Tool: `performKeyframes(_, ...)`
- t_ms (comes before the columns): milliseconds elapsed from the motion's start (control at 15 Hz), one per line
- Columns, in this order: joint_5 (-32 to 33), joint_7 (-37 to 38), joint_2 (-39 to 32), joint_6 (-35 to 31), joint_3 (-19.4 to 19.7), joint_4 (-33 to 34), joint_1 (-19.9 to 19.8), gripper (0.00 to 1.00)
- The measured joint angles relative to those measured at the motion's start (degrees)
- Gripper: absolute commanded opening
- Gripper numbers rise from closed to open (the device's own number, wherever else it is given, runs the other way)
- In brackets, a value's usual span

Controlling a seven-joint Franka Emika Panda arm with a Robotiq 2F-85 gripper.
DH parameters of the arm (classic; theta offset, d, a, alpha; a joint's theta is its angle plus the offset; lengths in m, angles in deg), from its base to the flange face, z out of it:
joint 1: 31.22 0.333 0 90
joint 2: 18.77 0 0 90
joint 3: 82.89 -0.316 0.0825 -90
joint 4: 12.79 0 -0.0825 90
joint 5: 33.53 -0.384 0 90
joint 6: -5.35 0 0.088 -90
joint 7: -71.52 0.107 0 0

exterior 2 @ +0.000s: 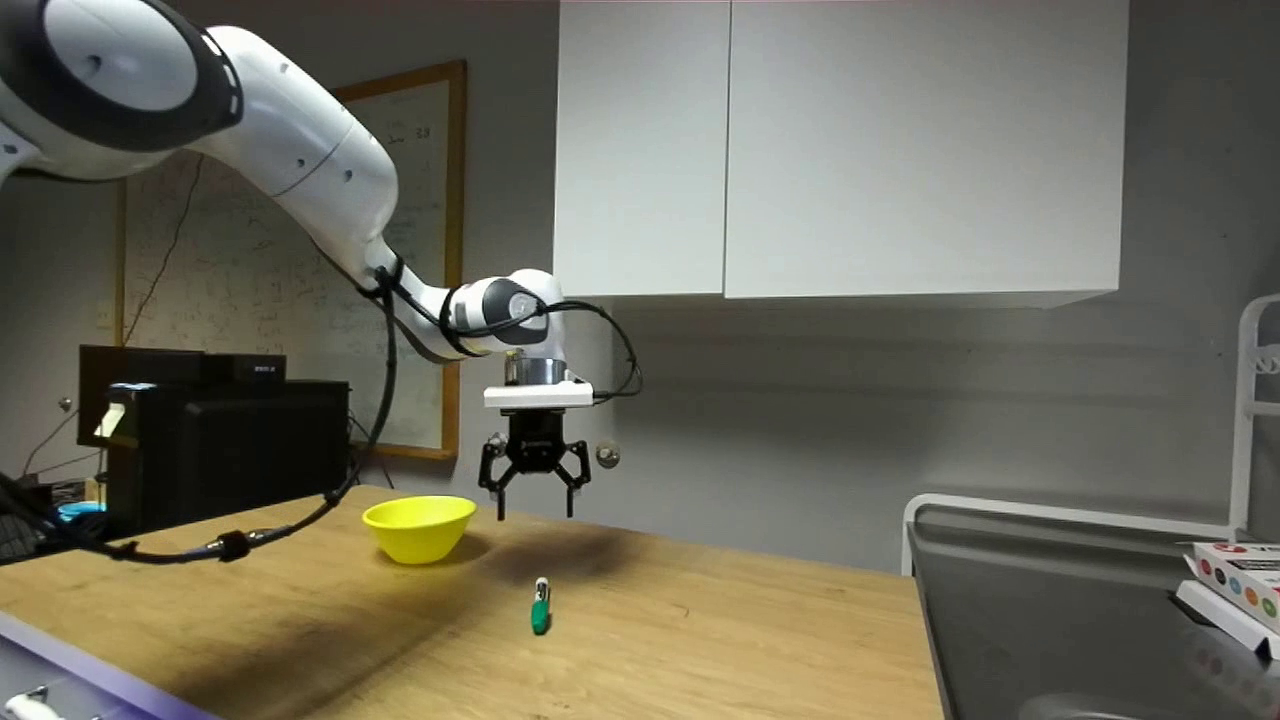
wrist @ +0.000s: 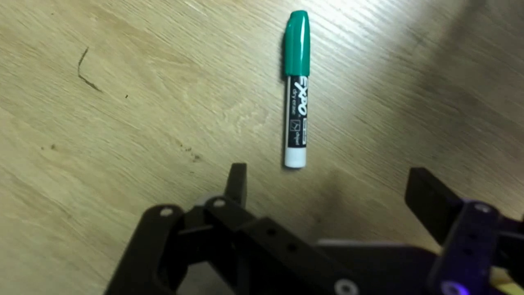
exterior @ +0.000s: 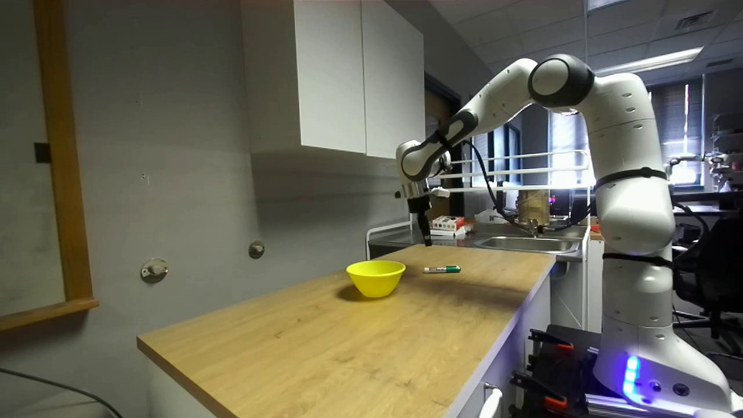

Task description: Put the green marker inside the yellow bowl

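Hand [exterior 2: 536,512]: one, its two black fingers [wrist: 236,180] spread wide apart, hanging above the worktop [exterior: 325,348].
Hold: only air between the fingertips; in the wrist view bare wood shows through the gap.
Green marker [wrist: 297,102]: one, lying on its side on the worktop, outside the yellow bowl [exterior: 376,284]. In the wrist view it appears just beyond the fingertips, nearer the finger on that picture's left, white end toward the hand.
Marker's parts: one green cap [wrist: 298,43], one black label [wrist: 297,110] reading EXPO and "dry erase" in white.
Bowl: one, upright on the worktop, apart from the marker, toward the wall [exterior: 174,145] side; both exterior views show the upper part of its inside, while its bottom is hidden.
Worktop: one, pale wood, bearing the bowl and the marker.
Arm [exterior: 630,133]: white with dark bands, one bearing the hand, its base [exterior: 659,360] beside the worktop.
Cupboard [exterior: 273,75]: one on the wall, two white doors [exterior 2: 920,150] showing.
Sink [exterior: 522,244]: one basin, past the end of the worktop.
Box [exterior 2: 1238,578]: one with coloured dots, near the sink, resting on something white.
Whiteboard [exterior 2: 240,285]: one, on the wall, in a wooden frame.
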Motion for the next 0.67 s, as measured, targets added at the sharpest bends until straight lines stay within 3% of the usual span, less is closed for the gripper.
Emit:
performKeyframes(333, -5.88, -7.84, -5.15, -0.17, -0.03, 2.57, -3.41, 1.00)
performKeyframes(667, -8.05, -10.98, -8.13, -0.14, -0.17, 2.95, -4.48, 1.00)
